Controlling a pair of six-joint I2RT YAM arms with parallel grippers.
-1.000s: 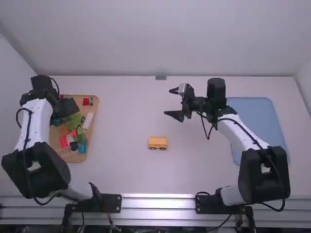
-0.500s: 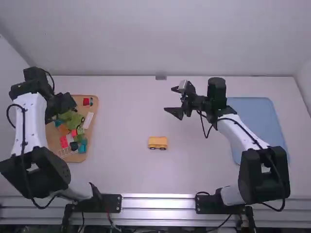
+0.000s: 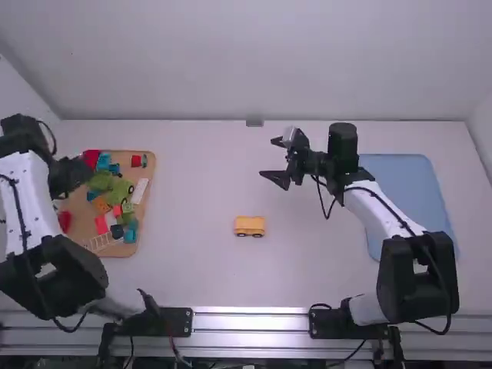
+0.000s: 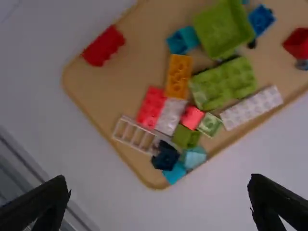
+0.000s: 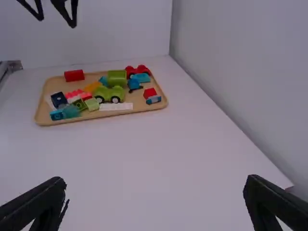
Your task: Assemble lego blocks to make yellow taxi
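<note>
I see a little yellow car point(image 3: 250, 225) on the white table point(image 3: 200, 192), out in the open between the two arms. It stands on dark wheels, so I think the bottom and the yellow body are made. I can't tell if its bricks are pushed tight, or if it needs a roof bit or a sign.

The left gripper point(image 4: 160, 185) is over by the wood tray point(image 4: 96, 77). Its fingers are wide apart and hold nothing. In there are an orange brick point(image 4: 178, 76), a long white brick point(image 4: 251, 107), a red brick point(image 4: 103, 45) and a green car point(image 5: 109, 94). One more bit may have to come from there.

The right gripper point(image 3: 269, 158) is past the yellow car, wide apart too, with nothing in it. The blue tray point(image 3: 407, 192) may be where the taxi goes when it's done.
</note>
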